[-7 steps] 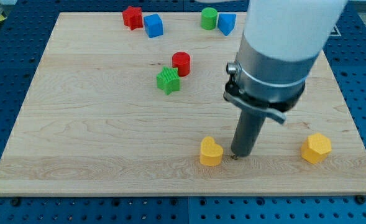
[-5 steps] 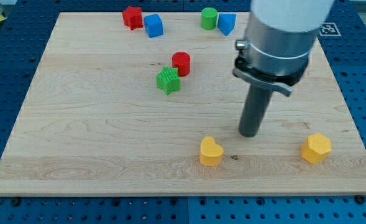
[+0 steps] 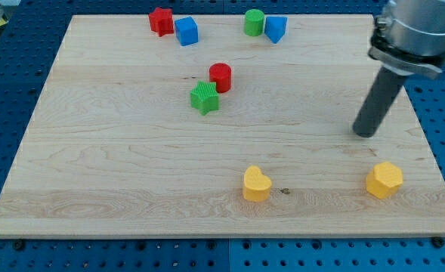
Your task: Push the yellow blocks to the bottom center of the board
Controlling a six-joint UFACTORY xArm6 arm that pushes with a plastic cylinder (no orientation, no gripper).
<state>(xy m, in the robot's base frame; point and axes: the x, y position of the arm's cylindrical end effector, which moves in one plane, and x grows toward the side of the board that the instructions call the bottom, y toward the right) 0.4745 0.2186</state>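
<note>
Pale wooden board (image 3: 116, 181) showing smooth matt grain, yellow heart block (image 3: 256, 183) and green star block (image 3: 204, 97) looking like ridged matt plastic, my tip (image 3: 366, 134) ending a dark matt rod

Single camera, raised at the board's (image 3: 116, 166) bottom edge, angled downward, whole board framed

Arm (image 3: 422, 30) cut off by view's top and right edges.

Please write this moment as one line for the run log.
tip: above-left of yellow hexagon block, apart | yellow heart block: bottom center | yellow hexagon block: bottom right, not yet pushed
</note>
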